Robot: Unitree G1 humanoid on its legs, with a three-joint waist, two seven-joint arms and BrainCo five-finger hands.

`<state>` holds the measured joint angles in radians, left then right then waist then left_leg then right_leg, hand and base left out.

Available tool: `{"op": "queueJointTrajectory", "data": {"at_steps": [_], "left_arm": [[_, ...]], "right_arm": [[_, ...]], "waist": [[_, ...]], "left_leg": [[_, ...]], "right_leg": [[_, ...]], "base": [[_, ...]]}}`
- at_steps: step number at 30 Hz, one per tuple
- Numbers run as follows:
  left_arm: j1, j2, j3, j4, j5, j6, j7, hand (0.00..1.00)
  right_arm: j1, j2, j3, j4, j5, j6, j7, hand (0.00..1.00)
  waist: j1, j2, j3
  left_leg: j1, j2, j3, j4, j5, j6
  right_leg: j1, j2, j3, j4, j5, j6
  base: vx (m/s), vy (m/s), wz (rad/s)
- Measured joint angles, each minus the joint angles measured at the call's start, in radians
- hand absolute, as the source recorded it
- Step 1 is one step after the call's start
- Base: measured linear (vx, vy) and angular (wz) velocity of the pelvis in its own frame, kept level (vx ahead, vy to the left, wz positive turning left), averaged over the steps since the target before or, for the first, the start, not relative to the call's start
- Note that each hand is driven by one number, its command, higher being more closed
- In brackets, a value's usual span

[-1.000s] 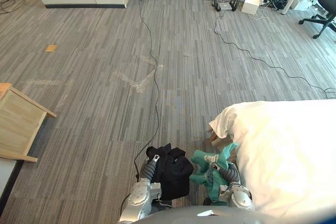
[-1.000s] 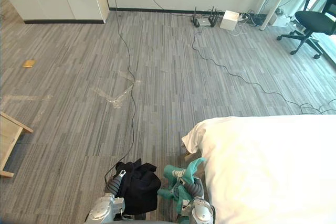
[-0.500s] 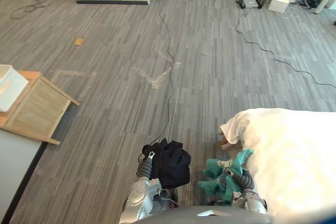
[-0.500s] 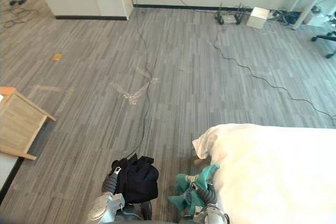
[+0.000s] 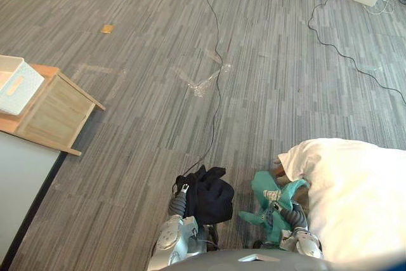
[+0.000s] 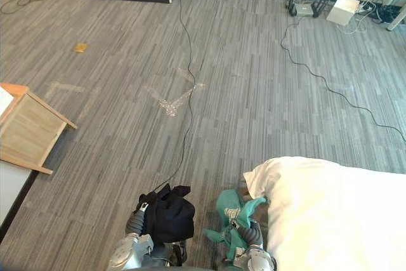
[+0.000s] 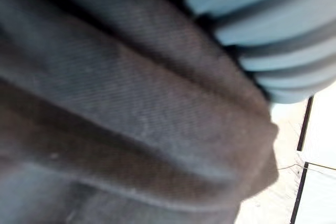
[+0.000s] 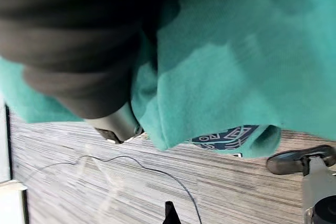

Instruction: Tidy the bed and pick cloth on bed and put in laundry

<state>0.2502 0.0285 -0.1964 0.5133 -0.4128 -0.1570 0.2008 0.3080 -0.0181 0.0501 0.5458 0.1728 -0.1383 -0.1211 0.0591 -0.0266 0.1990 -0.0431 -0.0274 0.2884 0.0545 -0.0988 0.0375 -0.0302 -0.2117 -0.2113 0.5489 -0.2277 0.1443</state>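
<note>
Black cloth (image 5: 212,195) bunched over left hand (image 5: 178,202), teal cloth (image 5: 265,193) draped over right hand (image 5: 289,215), both held low over grey floor (image 5: 146,125) just beside white bed (image 5: 355,195) corner — cloth covers each hand, grip can't be told.

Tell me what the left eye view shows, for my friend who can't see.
A black cloth bunches over the robot's left hand and a teal cloth over its right hand, beside a white bed. A white basket sits on a wooden stand.
</note>
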Motion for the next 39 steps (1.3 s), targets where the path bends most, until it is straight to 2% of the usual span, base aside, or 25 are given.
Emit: {"op": "queueJointTrajectory", "data": {"at_steps": [1,2,3,4,5,7,8,10,11,13,14,15,16,18,20,23,26,27,29,32,34,36,37,38,39], "left_arm": [[0.003,0.021,-0.002,0.002,-0.005,0.003,0.000,1.00],[0.005,0.035,-0.004,0.003,-0.006,0.008,0.000,1.00],[0.009,0.053,-0.005,0.002,-0.006,0.016,0.001,1.00],[0.010,0.058,-0.005,0.002,-0.006,0.017,0.002,1.00],[0.011,0.059,-0.005,0.001,-0.007,0.018,0.002,1.00],[0.010,0.051,-0.010,0.001,-0.007,0.019,0.001,1.00],[0.004,0.044,-0.008,0.000,-0.007,0.020,0.001,1.00],[-0.004,0.041,-0.003,-0.006,-0.010,0.020,0.001,1.00],[-0.009,0.035,0.005,-0.023,-0.010,0.020,0.001,1.00],[-0.010,0.031,0.011,-0.030,-0.011,0.018,0.001,1.00],[-0.008,0.031,0.015,-0.029,-0.011,0.019,0.000,1.00],[-0.006,0.026,0.020,-0.024,-0.011,0.020,0.000,1.00],[-0.012,0.021,0.025,-0.014,-0.012,0.023,0.000,1.00],[-0.019,-0.009,0.030,-0.014,-0.012,0.023,-0.013,1.00],[-0.021,-0.027,0.029,-0.006,-0.019,0.023,-0.031,1.00],[-0.027,-0.036,0.030,0.010,-0.048,0.022,-0.046,1.00],[-0.012,-0.047,0.030,0.029,-0.093,0.023,-0.046,1.00],[-0.001,-0.048,0.029,0.029,-0.124,0.023,-0.048,1.00],[0.011,-0.041,0.030,0.025,-0.141,0.023,-0.049,1.00],[0.025,-0.047,0.025,-0.025,-0.159,0.023,-0.049,1.00],[0.023,-0.049,0.017,-0.029,-0.165,0.022,-0.049,1.00],[0.012,-0.057,0.015,-0.031,-0.165,0.023,-0.048,1.00],[0.011,-0.058,0.014,-0.035,-0.165,0.023,-0.048,1.00],[0.012,-0.062,0.007,-0.042,-0.165,0.022,-0.048,1.00],[0.007,-0.059,0.010,-0.037,-0.166,0.023,-0.047,1.00]], "right_arm": [[0.001,0.007,0.006,0.001,0.000,0.001,0.004,1.00],[0.006,0.011,0.008,0.002,0.000,0.001,0.004,1.00],[0.013,0.013,0.009,0.002,0.000,0.001,0.004,1.00],[0.012,0.013,0.008,0.002,0.000,0.001,0.004,1.00],[0.009,0.013,0.005,0.002,0.001,0.001,0.004,1.00],[-0.001,0.012,0.001,-0.005,0.003,0.001,0.002,1.00],[-0.015,0.001,-0.001,-0.012,0.003,-0.001,0.004,1.00],[-0.039,-0.004,-0.002,-0.007,0.006,0.000,0.002,1.00],[-0.050,-0.002,-0.001,-0.011,0.010,-0.001,0.002,1.00],[-0.058,0.002,0.001,-0.013,0.011,0.001,0.002,1.00],[-0.058,0.008,0.002,-0.013,0.011,0.003,0.004,1.00],[-0.060,0.007,0.002,-0.013,0.011,0.008,0.005,1.00],[-0.071,0.007,0.001,-0.012,0.011,0.014,0.006,1.00],[-0.078,0.002,-0.020,-0.040,0.011,0.016,0.007,1.00],[-0.064,-0.004,-0.021,-0.049,0.010,0.015,0.012,1.00],[-0.067,-0.016,-0.020,-0.047,0.010,0.016,0.029,1.00],[-0.061,-0.041,0.008,-0.047,0.011,0.019,0.042,1.00],[-0.052,-0.059,0.017,-0.048,0.011,0.021,0.047,1.00],[-0.042,-0.073,0.037,-0.051,0.012,0.021,0.049,1.00],[-0.034,-0.075,0.040,-0.047,0.012,0.030,0.049,1.00],[-0.035,-0.072,0.042,-0.044,0.012,0.035,0.049,1.00],[-0.032,-0.073,0.036,-0.030,0.012,0.036,0.048,1.00],[-0.029,-0.073,0.036,-0.028,0.012,0.036,0.048,1.00],[-0.024,-0.079,0.032,-0.028,0.011,0.035,0.048,1.00],[-0.036,-0.079,0.032,-0.004,0.010,0.039,0.043,1.00]], "waist": [[-0.015,-0.031,-0.005],[-0.021,-0.040,-0.008],[-0.032,-0.052,-0.016],[-0.035,-0.056,-0.018],[-0.042,-0.052,-0.016],[-0.056,-0.030,-0.011],[-0.063,-0.007,0.004],[-0.069,0.013,0.014],[-0.069,0.026,0.023],[-0.067,0.033,0.027],[-0.066,0.026,0.027],[-0.066,0.016,0.023],[-0.062,0.039,0.026],[-0.076,0.062,0.056],[-0.081,0.070,0.048],[-0.092,0.080,0.042],[-0.084,0.095,0.042],[-0.070,0.112,0.044],[-0.058,0.112,0.050],[-0.038,0.114,0.050],[-0.036,0.111,0.053],[-0.026,0.100,0.060],[-0.021,0.101,0.059],[-0.019,0.116,0.049],[-0.007,0.116,0.047]], "left_leg": [[0.032,-0.018,-0.023,-0.009,-0.006,0.009],[0.047,-0.025,-0.035,-0.015,-0.011,0.013],[0.075,-0.028,-0.069,-0.015,-0.023,0.023],[0.084,-0.027,-0.085,-0.011,-0.032,0.028],[0.097,-0.019,-0.116,0.004,-0.046,0.039],[0.111,0.005,-0.147,0.022,-0.058,0.034],[0.136,0.030,-0.178,0.017,-0.060,0.035],[0.149,0.056,-0.194,0.018,-0.060,0.033],[0.163,0.080,-0.194,0.018,-0.071,0.009],[0.189,0.110,-0.194,0.017,-0.105,-0.048],[0.213,0.119,-0.193,0.016,-0.130,-0.087],[0.238,0.136,-0.191,0.016,-0.150,-0.119],[0.239,0.160,-0.187,0.021,-0.155,-0.129],[0.289,0.181,-0.166,-0.005,-0.084,-0.151],[0.324,0.210,-0.161,-0.010,-0.046,-0.164],[0.293,0.244,-0.162,0.058,-0.032,-0.176],[0.157,0.284,-0.194,0.391,-0.008,-0.194],[0.093,0.318,-0.205,0.574,0.083,-0.202],[0.042,0.343,-0.210,0.727,0.150,-0.190],[-0.084,0.318,-0.170,0.870,-0.073,-0.163],[-0.134,0.264,-0.148,0.783,-0.135,-0.157],[-0.163,0.174,-0.107,0.519,-0.152,-0.148],[-0.164,0.156,-0.098,0.430,-0.124,-0.144],[-0.170,0.133,-0.074,0.244,0.000,-0.120],[-0.165,0.125,-0.045,0.191,0.098,-0.004]], "right_leg": [[-0.057,-0.042,0.000,0.166,0.048,0.024],[-0.078,-0.060,-0.005,0.233,0.086,0.023],[-0.111,-0.091,-0.037,0.327,0.151,-0.011],[-0.122,-0.101,-0.056,0.367,0.128,-0.023],[-0.148,-0.105,-0.086,0.404,0.054,-0.046],[-0.186,-0.088,-0.124,0.357,-0.019,-0.059],[-0.209,-0.046,-0.135,0.233,-0.041,-0.066],[-0.232,0.001,-0.127,0.054,-0.033,-0.063],[-0.250,0.035,-0.107,-0.101,0.006,-0.060],[-0.263,0.065,-0.068,-0.353,0.154,-0.062],[-0.270,0.062,-0.043,-0.464,0.277,-0.058],[-0.258,0.073,-0.043,-0.472,0.410,-0.107],[-0.254,0.097,-0.053,-0.458,0.391,-0.132],[-0.269,0.101,-0.059,-0.285,0.269,-0.177],[-0.249,0.105,-0.081,-0.217,0.201,-0.182],[-0.228,0.123,-0.106,-0.215,0.152,-0.188],[-0.150,0.161,-0.110,-0.283,0.125,-0.174],[-0.086,0.188,-0.106,-0.327,0.119,-0.183],[-0.015,0.210,-0.096,-0.377,0.105,-0.207],[0.059,0.209,-0.052,-0.419,0.088,-0.234],[0.111,0.196,-0.041,-0.446,0.085,-0.233],[0.167,0.168,-0.010,-0.448,0.064,-0.199],[0.179,0.164,-0.007,-0.453,0.057,-0.188],[0.202,0.179,0.002,-0.473,0.043,-0.166],[0.236,0.182,0.015,-0.486,0.025,-0.144]], "base": [[0.20,0.132,0.46],[0.30,0.079,0.63],[0.29,0.037,0.53],[0.37,0.018,0.61],[0.34,-0.012,0.62],[0.37,-0.046,0.71],[0.35,-0.091,0.64],[0.31,-0.125,0.57],[0.44,-0.244,0.47],[0.39,-0.234,0.36],[0.47,-0.353,0.27],[0.57,-0.432,0.12],[0.53,-0.444,0.00],[0.36,-0.307,0.14],[0.30,-0.226,0.38],[0.24,-0.211,0.31],[0.17,-0.167,-0.03],[0.24,-0.102,-0.25],[0.27,-0.104,-0.14],[0.26,-0.066,-0.27],[0.30,0.015,-0.45],[0.41,0.144,-0.48],[0.44,0.199,-0.41],[0.39,0.195,-0.30],[0.41,0.192,-0.06]]}}
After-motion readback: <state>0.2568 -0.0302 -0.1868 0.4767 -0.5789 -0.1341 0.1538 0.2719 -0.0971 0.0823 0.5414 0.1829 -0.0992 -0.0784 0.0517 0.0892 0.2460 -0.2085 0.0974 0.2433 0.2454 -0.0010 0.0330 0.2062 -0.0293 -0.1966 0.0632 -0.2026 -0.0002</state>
